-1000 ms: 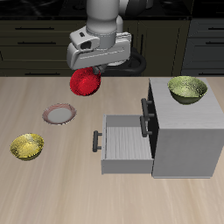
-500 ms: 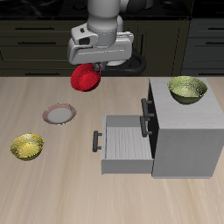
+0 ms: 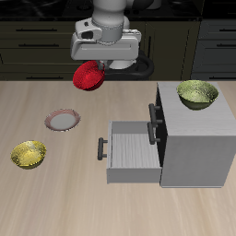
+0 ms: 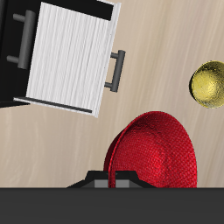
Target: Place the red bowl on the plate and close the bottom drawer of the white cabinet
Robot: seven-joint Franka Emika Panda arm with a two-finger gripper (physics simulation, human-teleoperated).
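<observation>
Bowl: I have the small shiny red round bowl (image 3: 88, 75) up in the air, high over the table (image 3: 55, 203). It hangs tilted, near the back of the table.
Gripper: my gripper (image 3: 101, 66) is clamped on the rim of the red bowl. The wrist view shows the bowl right below it.
Plate: the small flat round plate with the pale middle and red-brown rim (image 3: 63, 120) sits on the table with nothing on it. It is nearer the front edge than the bowl, well apart from it.
Drawer: the wide light-grey bottom drawer with the dark bar handle (image 3: 131, 150) is pulled out of the big boxy white cabinet (image 3: 195, 138).
Other bowls: one yellow-green bowl (image 3: 197, 94) sits on top of the cabinet. Another yellow-green bowl (image 3: 29, 154) sits on the table near the plate.
Done so far: I think only the pick-up is done.
Left to do: I must carry the bowl over, set it on the plate, let go, then push the drawer shut.
</observation>
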